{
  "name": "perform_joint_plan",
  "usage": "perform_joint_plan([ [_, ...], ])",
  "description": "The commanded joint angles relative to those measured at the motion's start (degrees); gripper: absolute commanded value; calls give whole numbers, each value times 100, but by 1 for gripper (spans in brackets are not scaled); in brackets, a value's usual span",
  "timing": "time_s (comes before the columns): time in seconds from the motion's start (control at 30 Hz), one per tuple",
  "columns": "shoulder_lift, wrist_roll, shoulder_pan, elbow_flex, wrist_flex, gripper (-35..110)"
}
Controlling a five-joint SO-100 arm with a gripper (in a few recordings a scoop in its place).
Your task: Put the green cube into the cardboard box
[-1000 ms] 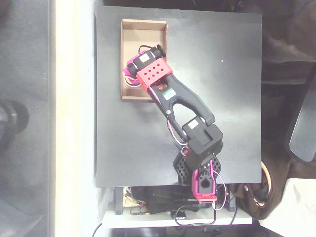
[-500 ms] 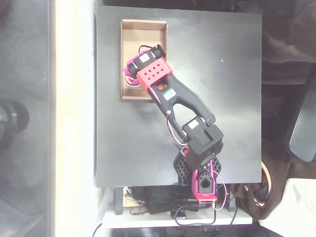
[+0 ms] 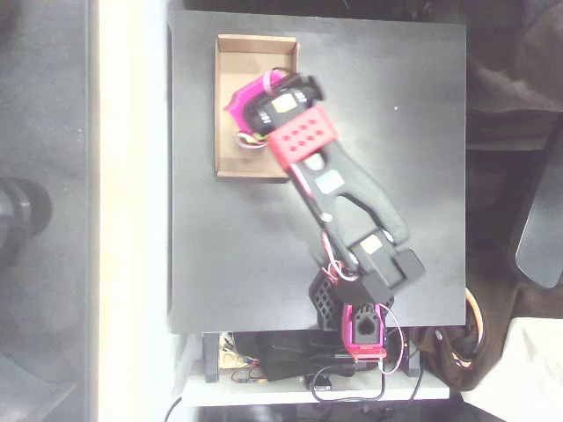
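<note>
Green cube: we cannot find it, presumably hidden under the arm. Cardboard box: upper left of the black counter. Tool: magenta, over the box's right half; whether parted or clamped, we cannot tell.

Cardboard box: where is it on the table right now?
In the overhead view the shallow tan cardboard box sits at the black table's upper left corner, its lower right part covered by the arm's pink wrist.

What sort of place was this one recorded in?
Probably an office or hobby workspace: a black tabletop carrying the arm and a cardboard box, tangled cables at its near edge, and what looks like a chair beside it.
</note>
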Motion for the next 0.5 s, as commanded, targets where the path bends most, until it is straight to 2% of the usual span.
perform_joint_plan([
  [0.0,896,35,316,-97,35,29],
  [0.47,2918,35,1969,-97,26,29],
])
